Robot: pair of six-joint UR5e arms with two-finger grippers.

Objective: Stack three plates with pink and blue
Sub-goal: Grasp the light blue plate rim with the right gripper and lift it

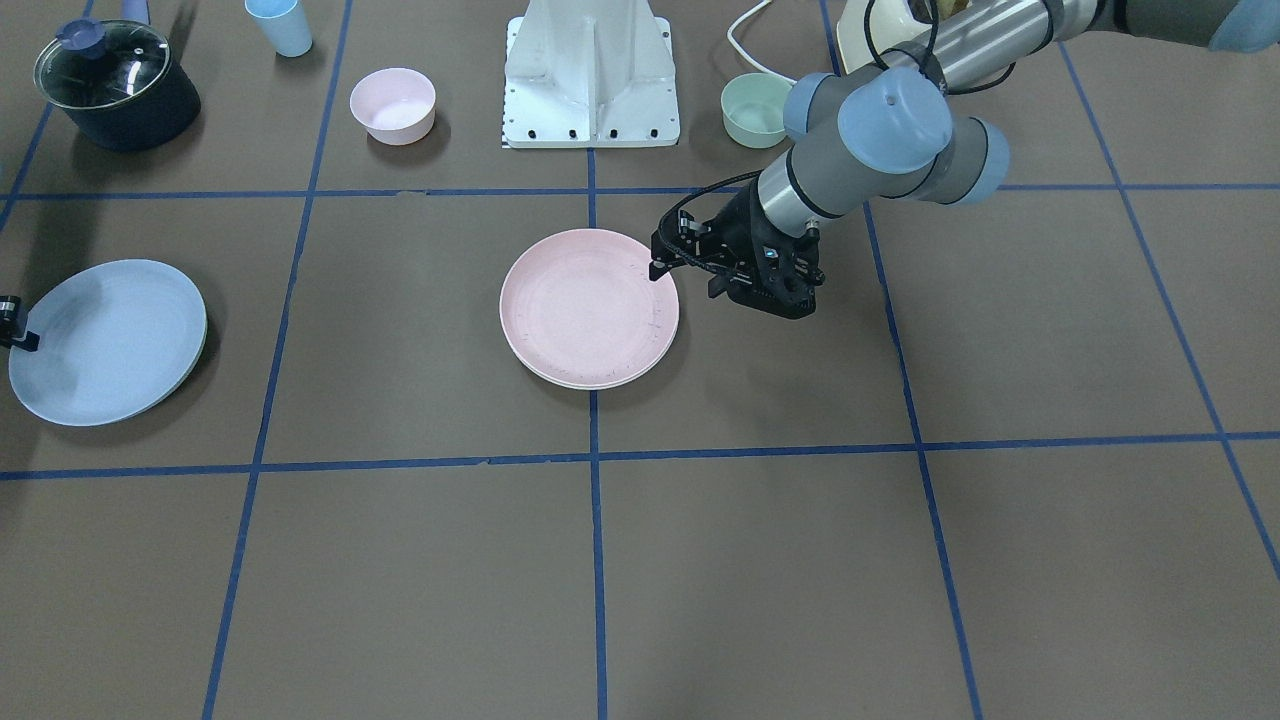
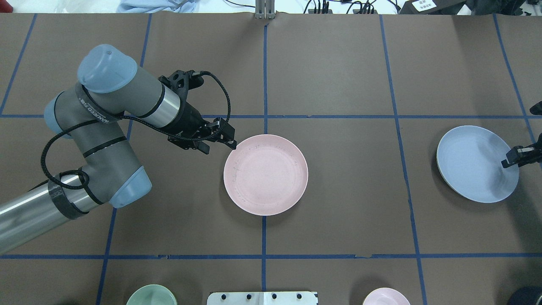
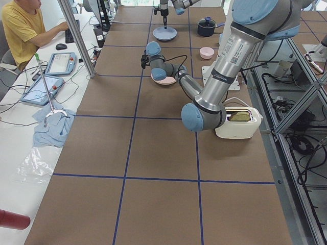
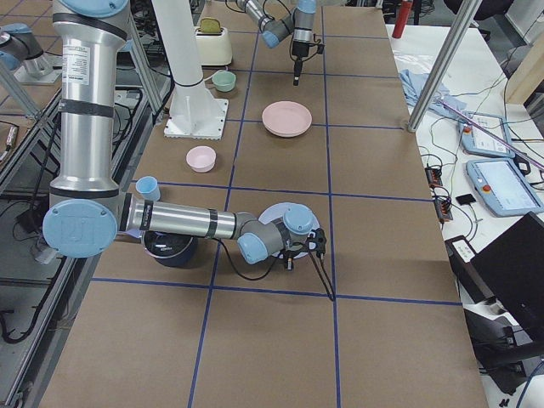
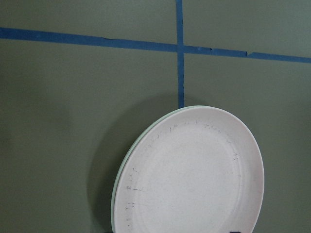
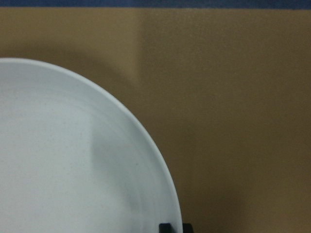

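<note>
Farthest on the robot's left, a cream toaster [image 3: 237, 122] holds something brown in its slot, and the mint-green bowl [image 2: 151, 295] stands beside it near the robot's base. The left gripper [image 2: 219, 149] is at the left rim of the pink plate [image 2: 266, 174], fingers spread and holding nothing. That plate lies flat at the table's middle on a pale mint-green plate [image 1: 590, 385], whose rim shows beneath it. Further right stand a small pink bowl [image 1: 393, 105], a light blue cup [image 1: 280, 25] and a dark pot [image 1: 150, 120] under a glass lid [image 1: 100, 62]; what the pot holds cannot be told. Far right, well apart from the stack, the right gripper [image 2: 510, 161] pinches the rim of the light blue plate [image 2: 474, 163], which looks tipped. White lettering on the left arm's band [image 2: 95, 112] is too small to read.
</note>
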